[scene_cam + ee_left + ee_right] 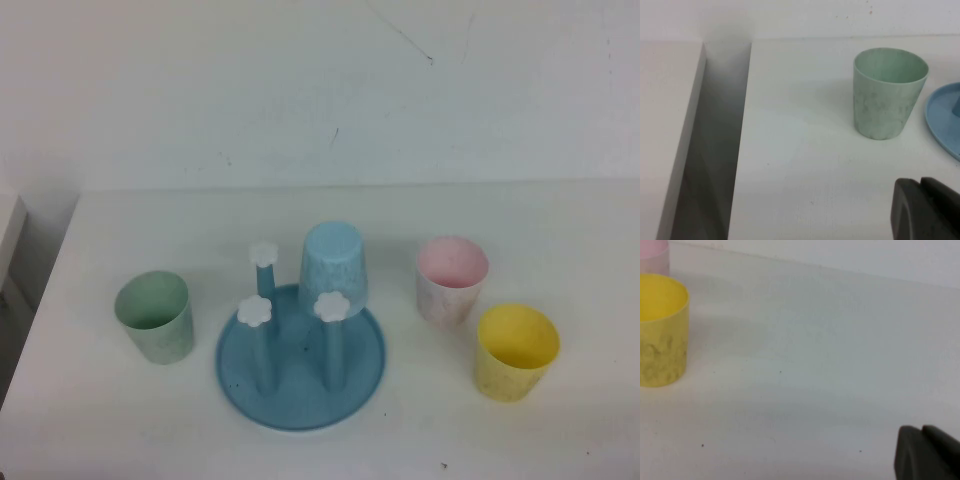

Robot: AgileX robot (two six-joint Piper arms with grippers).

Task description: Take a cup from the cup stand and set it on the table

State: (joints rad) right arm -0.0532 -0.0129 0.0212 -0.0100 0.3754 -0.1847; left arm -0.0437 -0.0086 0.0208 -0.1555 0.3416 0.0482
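The light blue speckled cup point(334, 264) sits upside down on the back right peg of the round blue cup stand point(300, 372) in the middle of the white table point(560, 210). Three other pegs with white flower caps point(255, 311) stand bare. Neither gripper shows in the high view. My left gripper point(920, 186) is shut and empty over the table, near the pale green cup point(888, 91) and the stand's rim point(943, 119). My right gripper point(922, 432) is shut and empty over the table, right of the yellow cup point(661, 330).
A pale green cup point(154, 315) stands left of the stand. A pink cup point(451, 279) and a yellow cup point(515, 351) stand to its right. The table's left edge point(742, 140) drops into a gap beside another white surface point(665, 115).
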